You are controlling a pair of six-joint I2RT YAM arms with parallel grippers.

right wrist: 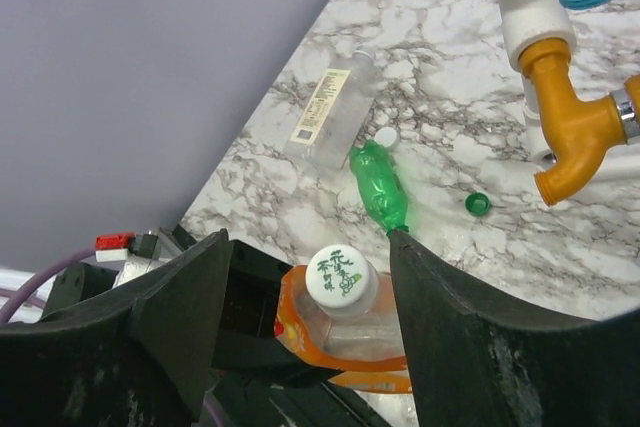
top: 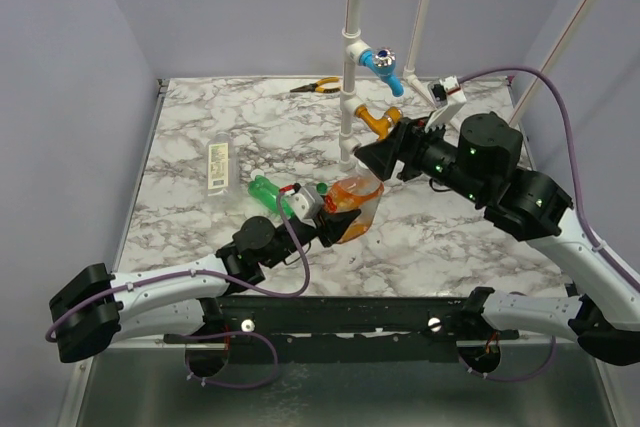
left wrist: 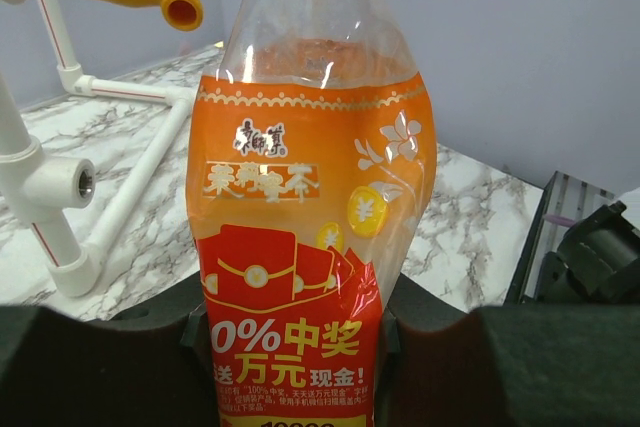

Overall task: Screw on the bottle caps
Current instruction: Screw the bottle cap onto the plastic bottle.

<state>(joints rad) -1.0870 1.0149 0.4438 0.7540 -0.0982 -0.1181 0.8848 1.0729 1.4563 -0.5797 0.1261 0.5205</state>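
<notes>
Beside the pipe frame [top: 350, 97], left gripper [left wrist: 290, 332] clamps the orange bottle [left wrist: 310, 197]; right gripper [right wrist: 307, 242] gapes, just short of its white cap [right wrist: 341, 276].

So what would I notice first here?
The bright orange bottle at the table's middle, gripped by the left gripper, its white cap on. The right gripper hangs open above that cap. Behind stands a white pipe frame with a blue tap and an orange tap.

Plain lavender-grey walls [top: 200, 7] close in the desk [top: 190, 117] on three sides. Its top is white marble-patterned with grey veins. A white pipe frame [top: 350, 67] rises from its far half. Grey sheet metal [top: 330, 397] lies below the near edge. Light is even, shadows soft.
</notes>
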